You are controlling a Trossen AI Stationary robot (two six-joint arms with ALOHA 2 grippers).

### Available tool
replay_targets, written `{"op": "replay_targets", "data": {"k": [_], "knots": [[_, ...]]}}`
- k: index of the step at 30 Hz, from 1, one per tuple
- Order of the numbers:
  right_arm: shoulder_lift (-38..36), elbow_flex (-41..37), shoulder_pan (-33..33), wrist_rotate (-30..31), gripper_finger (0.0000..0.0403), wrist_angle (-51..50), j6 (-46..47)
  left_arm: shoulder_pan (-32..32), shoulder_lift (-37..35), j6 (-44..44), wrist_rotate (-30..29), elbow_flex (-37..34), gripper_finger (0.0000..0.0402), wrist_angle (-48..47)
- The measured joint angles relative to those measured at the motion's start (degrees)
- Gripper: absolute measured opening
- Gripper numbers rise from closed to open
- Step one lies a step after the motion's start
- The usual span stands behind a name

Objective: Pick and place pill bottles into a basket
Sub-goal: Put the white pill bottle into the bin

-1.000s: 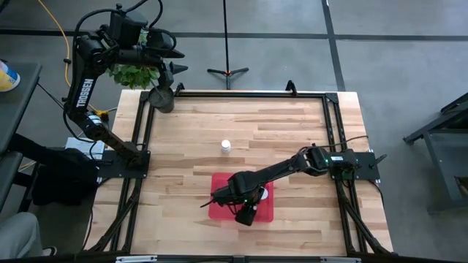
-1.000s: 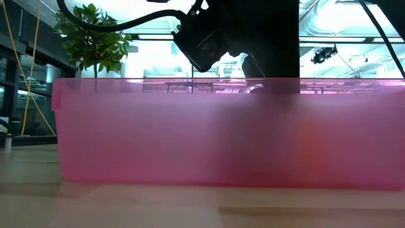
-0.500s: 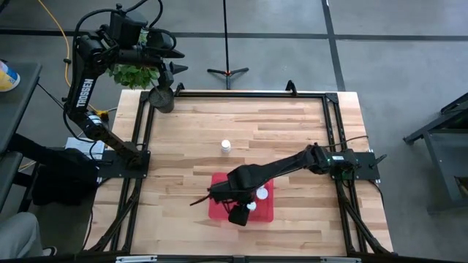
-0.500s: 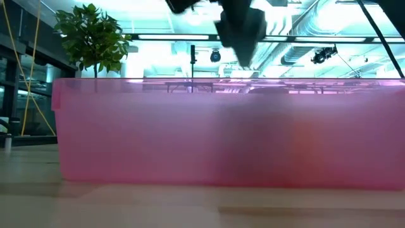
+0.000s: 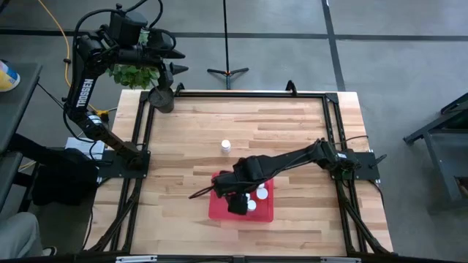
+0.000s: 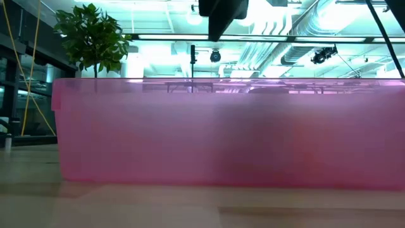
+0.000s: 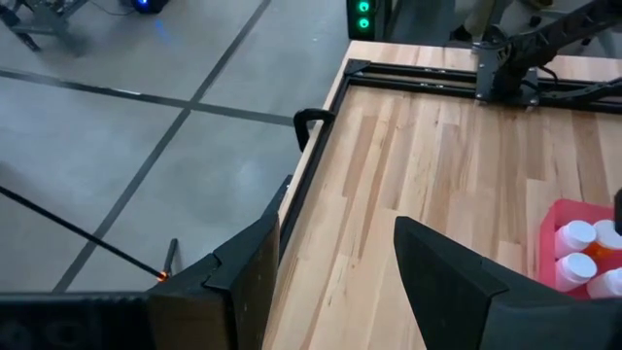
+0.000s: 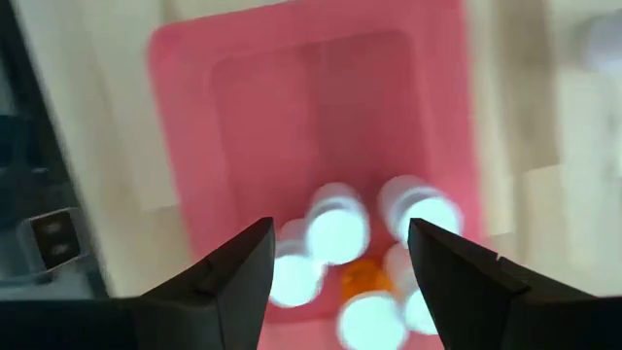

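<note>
The red basket [image 5: 219, 208] lies near the table's front edge, and its wall fills the low view [image 6: 221, 133]. Several white pill bottles [image 8: 335, 231] stand in it, caps up; they also show in the high view [image 5: 259, 195] and the left wrist view [image 7: 575, 235]. One more pill bottle [image 5: 225, 146] stands upright on the bare table, farther back. My right gripper [image 5: 230, 196] hangs open and empty above the basket, pointing down [image 8: 335, 282]. My left gripper [image 5: 172, 60] is open and empty [image 7: 335, 282], raised beyond the table's far left corner.
A small dark pot [image 5: 162, 98] with a green plant [image 5: 131, 73] stands at the far left corner, under my left arm. A black frame rail [image 5: 248, 93] runs along the table's edges. Bare wood lies between the lone bottle and the basket.
My right gripper has risen from just above the basket's rim until, in the low view, only its lower end shows at the picture's top. It has shifted a little toward the far edge. The bottles in the basket stay in place.
</note>
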Motion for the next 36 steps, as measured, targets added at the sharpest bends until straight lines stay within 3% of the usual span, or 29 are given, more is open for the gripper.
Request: {"op": "replay_targets", "data": {"k": [14,31,36], "knots": [[-6.81,-0.05,-4.39,9.14,0.0227,0.46,-8.62,0.01,0.00,0.00,-0.04,0.00,0.0237,-0.41],[-36.95,0.08,-7.55,28.40,0.0226,-5.60,-13.89,0.00,0.00,-1.46,-0.01,0.00,0.0237,-1.31],[-43.82,-2.30,-7.58,31.08,0.0226,-6.77,-14.93,0.02,0.00,-3.03,0.85,0.00,0.0237,-1.31]]}}
